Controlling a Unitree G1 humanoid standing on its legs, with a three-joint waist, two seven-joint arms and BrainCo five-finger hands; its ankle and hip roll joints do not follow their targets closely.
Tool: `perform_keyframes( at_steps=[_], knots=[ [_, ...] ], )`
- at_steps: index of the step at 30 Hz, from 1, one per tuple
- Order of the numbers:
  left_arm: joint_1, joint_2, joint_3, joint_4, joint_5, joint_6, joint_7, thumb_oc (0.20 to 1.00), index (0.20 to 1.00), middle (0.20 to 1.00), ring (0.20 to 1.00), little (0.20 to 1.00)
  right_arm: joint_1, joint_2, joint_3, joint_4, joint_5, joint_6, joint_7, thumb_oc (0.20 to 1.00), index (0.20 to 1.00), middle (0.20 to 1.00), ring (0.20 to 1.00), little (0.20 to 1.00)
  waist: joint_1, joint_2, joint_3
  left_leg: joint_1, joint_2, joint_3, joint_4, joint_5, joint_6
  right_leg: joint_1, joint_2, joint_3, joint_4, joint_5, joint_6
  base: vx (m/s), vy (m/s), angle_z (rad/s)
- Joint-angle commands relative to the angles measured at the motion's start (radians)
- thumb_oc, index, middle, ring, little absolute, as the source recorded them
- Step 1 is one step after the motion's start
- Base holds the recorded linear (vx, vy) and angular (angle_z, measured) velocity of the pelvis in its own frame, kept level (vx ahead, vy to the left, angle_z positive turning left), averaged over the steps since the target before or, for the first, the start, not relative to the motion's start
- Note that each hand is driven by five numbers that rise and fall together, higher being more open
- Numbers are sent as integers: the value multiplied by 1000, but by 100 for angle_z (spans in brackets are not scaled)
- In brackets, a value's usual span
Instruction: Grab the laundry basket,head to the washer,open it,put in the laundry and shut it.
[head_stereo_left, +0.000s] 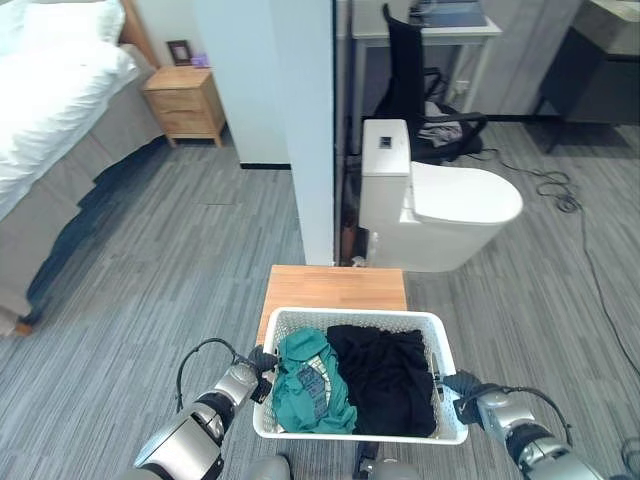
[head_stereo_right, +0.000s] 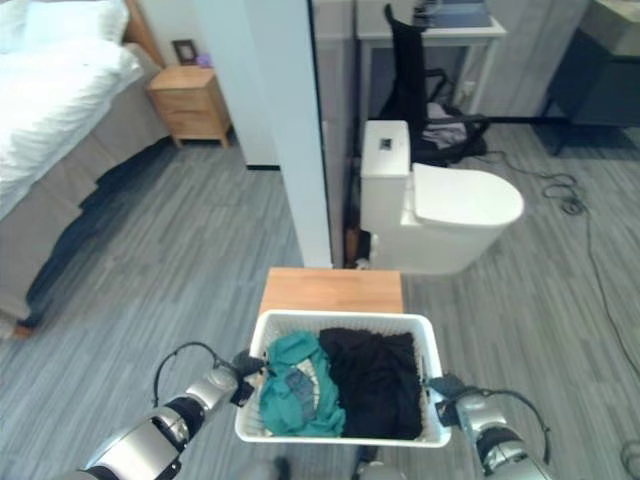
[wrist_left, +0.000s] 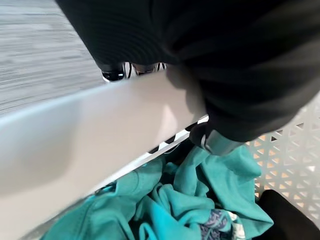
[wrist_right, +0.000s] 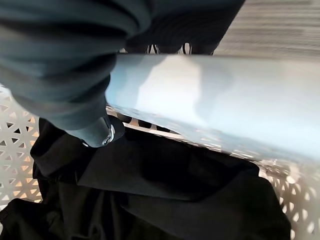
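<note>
left eye view: white lattice basket (head_stereo_left: 440, 335)

text: none legible | labels: none | numbers: none | signs: none

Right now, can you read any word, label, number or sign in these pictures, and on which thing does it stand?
No text can be read here.
Teal garment in the laundry basket: it carries a printed patch, but no letters can be made out.
Small framed picture on the nightstand: too small to read.
Dark panel on the toilet tank: too small to read.
Black garment: no print shows.
</note>
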Motion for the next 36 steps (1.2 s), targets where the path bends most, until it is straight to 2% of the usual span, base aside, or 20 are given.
perform_keyframes(
  at_steps=[1, 3, 4, 7, 8, 10, 11, 12, 13, 14, 17, 18, 21, 22, 26, 29, 32, 33, 35, 36],
  knots=[
    [-66, -45, 47, 0, -86, -97, -120, 200, 200, 200, 200, 200, -91, -8, -28, 67, 80, -43, 42, 200, 200, 200, 200, 200, 31, 2, -36, -85, -54, 11, 67, -20, 35, 13, -115, 120, 57, -18, 140, -30, 183, -14],
    [-73, -54, 57, 3, -108, -97, -122, 200, 200, 200, 200, 200, -102, -16, -8, 75, 36, -44, 39, 200, 200, 200, 200, 200, 28, 3, -34, -82, -63, 22, 58, -20, 44, -1, -126, 139, 58, -5, 147, -72, 308, -53],
    [-86, -62, 36, -4, -97, -99, -132, 200, 200, 200, 200, 200, -125, -21, 13, 69, -3, -39, 40, 200, 200, 200, 200, 200, 19, 4, -32, -72, -82, 46, 24, -17, 64, -33, -151, 166, 52, 35, 167, -105, 371, -51],
    [-85, -70, 36, 12, -84, -98, -138, 200, 200, 200, 200, 200, -126, -5, 3, 75, 13, -31, 53, 200, 200, 200, 200, 200, 15, 4, -27, -54, -93, 79, -26, -3, 81, -54, -171, 185, 43, 75, 182, -115, 310, -87],
    [-87, -67, 37, 30, -57, -95, -140, 200, 200, 200, 200, 200, -114, 5, -3, 78, 5, -25, 57, 200, 200, 200, 200, 200, 9, -1, -22, -40, -99, 103, -69, 10, 90, -65, -191, 187, 27, 112, 195, -168, 362, -80],
    [-88, -63, 38, 41, -46, -91, -144, 200, 200, 200, 200, 200, -110, 13, -4, 86, 1, -23, 57, 200, 200, 200, 200, 200, 9, -6, -18, -33, -100, 123, -88, 19, 92, -76, -200, 172, 27, 129, 202, -157, 212, -72],
    [-84, -54, 38, 42, -42, -83, -152, 200, 200, 200, 200, 200, -107, 21, -4, 95, 9, -21, 58, 200, 200, 200, 200, 200, 8, 1, -6, -41, -82, 142, -100, 43, 98, -95, -183, 147, 101, 87, 197, -209, 181, -83],
    [-83, -49, 37, 42, -37, -80, -153, 200, 200, 200, 200, 200, -95, 28, -3, 92, 19, -22, 58, 200, 200, 200, 200, 200, 5, 3, -3, -50, -76, 141, -109, 61, 104, -88, -139, 175, 174, 33, 179, -211, 180, -56],
    [-83, -49, 37, 42, -37, -80, -153, 200, 200, 200, 200, 200, -95, 28, -3, 92, 19, -22, 58, 200, 200, 200, 200, 200, 5, 2, -5, -54, -76, 142, -109, 63, 104, -92, -140, 177, 175, 34, 179, -150, 137, -53],
    [-76, -37, 29, 36, -24, -77, -167, 200, 200, 200, 200, 200, -69, 44, -12, 90, 48, -21, 66, 200, 200, 200, 200, 200, 11, 4, -16, -60, -63, 158, -130, 88, 109, -65, -67, 187, 266, -60, 154, -112, 126, -44],
    [-64, -23, 32, 42, -16, -68, -164, 200, 200, 200, 200, 200, -53, 63, -8, 94, 55, -26, 71, 200, 200, 200, 200, 200, 38, 4, -44, -66, -52, 211, -141, 103, 118, -1, -37, 104, 360, -153, 144, -141, 113, -48],
    [-54, -17, 43, 53, -21, -67, -164, 200, 200, 200, 200, 200, -51, 68, -5, 98, 50, -31, 70, 200, 200, 200, 200, 200, 61, -4, -59, -76, -49, 262, -133, 107, 121, 54, -28, 76, 350, -179, 143, -204, 58, -81],
    [-45, -9, 70, 60, -31, -63, -155, 200, 200, 200, 200, 200, -65, 78, 5, 92, 37, -38, 66, 200, 200, 200, 200, 200, 105, -11, -80, -99, -31, 359, -105, 103, 123, 127, -85, -27, 317, -170, 140, -188, -4, -121],
    [-44, -4, 79, 60, -39, -62, -152, 200, 200, 200, 200, 200, -72, 79, 12, 87, 28, -40, 61, 200, 200, 200, 200, 200, 121, -17, -87, -100, -29, 384, -100, 89, 114, 152, -112, -58, 322, -178, 153, -125, -49, -147],
    [-55, 23, 123, 59, -73, -59, -141, 200, 200, 200, 200, 200, -137, 88, 81, 28, -34, -40, 54, 200, 200, 200, 200, 200, 129, -20, -90, -120, 37, 523, -72, 112, 80, 156, -121, -130, 214, -178, 148, -161, -154, -155],
    [-31, 38, 168, 61, -87, -58, -140, 200, 200, 200, 200, 200, -140, 86, 121, -36, -71, -28, 65, 200, 200, 200, 200, 200, 98, -21, -76, -107, 77, 561, -69, 127, 63, 147, -73, -48, 173, -206, 129, -139, -245, -170],
    [0, 51, 213, 42, -102, -68, -124, 200, 200, 200, 200, 200, -123, 45, 132, -188, -86, -22, 62, 200, 200, 200, 200, 200, 46, -19, -53, -125, 131, 546, -29, 159, 22, 138, -1, 53, 100, -207, 99, -192, -385, -80],
    [1, 51, 215, 39, -101, -69, -122, 200, 200, 200, 200, 200, -118, 37, 133, -215, -88, -19, 62, 200, 200, 200, 200, 200, 43, -19, -50, -126, 135, 532, -26, 162, 16, 139, 9, 71, 86, -204, 93, -68, -164, -109],
    [3, 55, 224, 41, -95, -70, -117, 200, 200, 200, 200, 200, -107, 19, 132, -272, -97, -18, 54, 200, 200, 200, 200, 200, 38, -25, -33, -140, 132, 447, 18, 155, 4, 145, 30, 117, 59, -195, 78, -96, -182, -106],
    [4, 53, 228, 39, -96, -71, -114, 200, 200, 200, 200, 200, -112, 15, 140, -279, -104, -17, 56, 200, 200, 200, 200, 200, 43, -27, -23, -165, 131, 400, 63, 158, 12, 133, 40, 136, 50, -175, 65, -122, -159, -42]
  ],
)
